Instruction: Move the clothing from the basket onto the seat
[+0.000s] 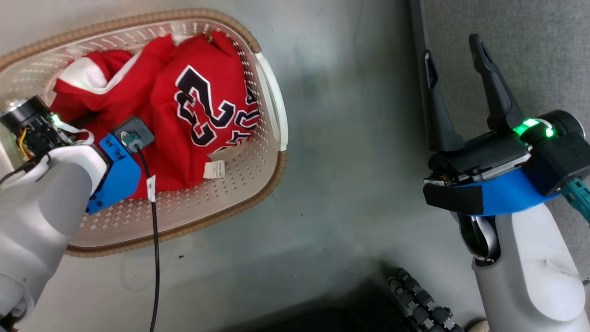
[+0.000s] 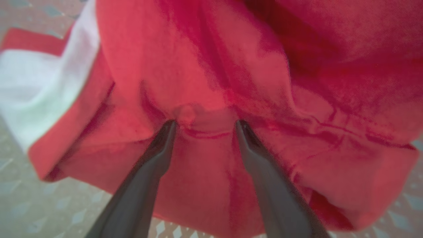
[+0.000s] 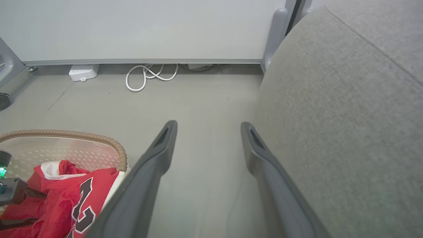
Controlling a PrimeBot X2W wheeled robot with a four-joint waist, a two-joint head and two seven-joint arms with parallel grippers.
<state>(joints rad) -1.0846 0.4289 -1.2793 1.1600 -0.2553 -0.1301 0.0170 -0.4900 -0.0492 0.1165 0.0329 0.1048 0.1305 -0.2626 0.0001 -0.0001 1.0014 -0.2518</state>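
Grey floor (image 1: 345, 184) holds the basket (image 1: 138, 18); inside it the left claw (image 2: 205, 124), spread open, hovers over red clothing (image 1: 203, 60); next it likely must clench.

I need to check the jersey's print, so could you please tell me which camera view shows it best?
The head view: the jersey lies bunched in the basket with its 23 readable. The right wrist view catches a corner with part of a numeral; the left wrist view shows blurred red cloth, garment unclear.
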